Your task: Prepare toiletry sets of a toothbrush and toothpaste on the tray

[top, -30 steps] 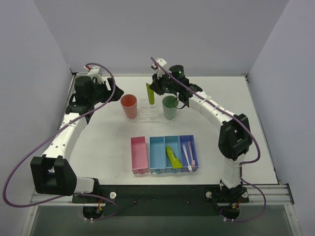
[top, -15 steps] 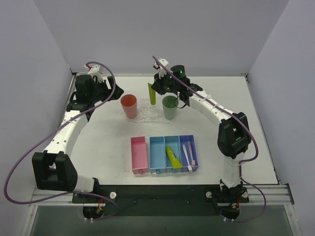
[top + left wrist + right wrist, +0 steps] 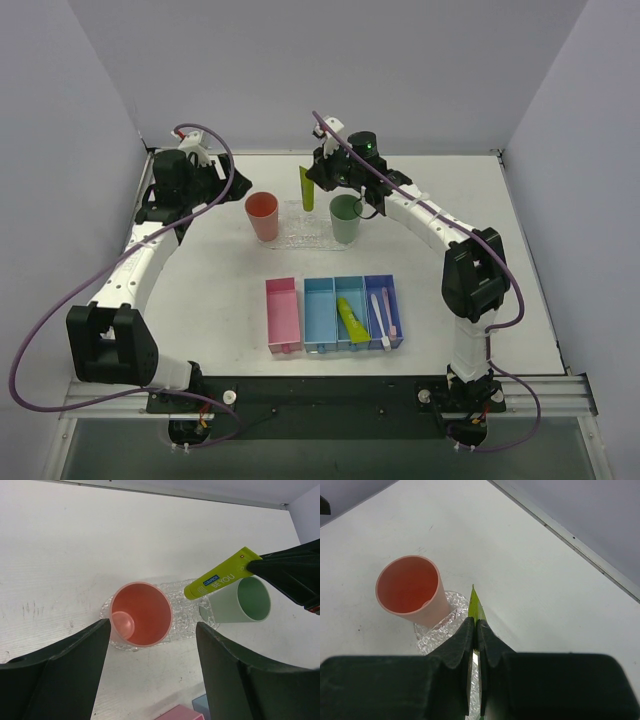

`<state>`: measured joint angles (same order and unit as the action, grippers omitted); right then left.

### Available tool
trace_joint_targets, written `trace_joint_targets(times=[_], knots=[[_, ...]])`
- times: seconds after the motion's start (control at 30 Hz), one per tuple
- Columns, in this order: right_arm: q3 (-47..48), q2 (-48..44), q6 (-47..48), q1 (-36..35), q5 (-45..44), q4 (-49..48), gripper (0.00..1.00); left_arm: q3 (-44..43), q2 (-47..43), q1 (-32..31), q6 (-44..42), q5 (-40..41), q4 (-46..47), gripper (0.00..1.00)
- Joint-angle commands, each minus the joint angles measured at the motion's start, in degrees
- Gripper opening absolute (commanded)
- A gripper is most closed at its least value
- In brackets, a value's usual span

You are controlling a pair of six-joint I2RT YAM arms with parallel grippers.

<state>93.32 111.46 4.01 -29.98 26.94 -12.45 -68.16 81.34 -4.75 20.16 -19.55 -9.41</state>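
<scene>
Four shallow plastic bins (image 3: 283,300), one pink and three blue, sit in a row on the near side of the clear, bumpy plastic tray (image 3: 300,238). Counting from the pink one, the third bin holds a flat yellow-green toothpaste tube (image 3: 351,319) lying slantwise. The last, darker blue bin, to the tray's near right, holds two slim pale pink-and-white toothbrushes (image 3: 381,318) lying side by side. On the tray itself a salmon-pink plastic cup (image 3: 141,612) stands upright at the left end, and a pale green plastic cup (image 3: 245,600) stands upright at the right end. Both cups show nothing inside. Between them, above the tray's far part, hangs a second yellow-green toothpaste tube (image 3: 216,580). Its upper end is pinched flat between the closed fingers of the right gripper (image 3: 475,624) and its lower end points down toward the tray; whether that end touches the plastic cannot be told. Out to the left of the tray and a little beyond it, well apart from the salmon-pink cup, the left gripper (image 3: 152,625) hovers with its fingers spread wide and nothing between them.
</scene>
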Motion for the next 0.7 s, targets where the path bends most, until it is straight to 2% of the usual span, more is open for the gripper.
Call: trace_joint_targets(times=[0.0, 0.67], knots=[[0.20, 0.95, -0.58, 0.53, 2.42, -5.66, 0.00, -2.94, 0.05, 0.54, 0.23, -0.93, 2.99, 0.79], [-2.00, 1.48, 0.47, 0.62, 2.42, -6.18, 0.00, -1.27, -0.31, 1.15, 1.19, -1.28, 4.75, 0.79]])
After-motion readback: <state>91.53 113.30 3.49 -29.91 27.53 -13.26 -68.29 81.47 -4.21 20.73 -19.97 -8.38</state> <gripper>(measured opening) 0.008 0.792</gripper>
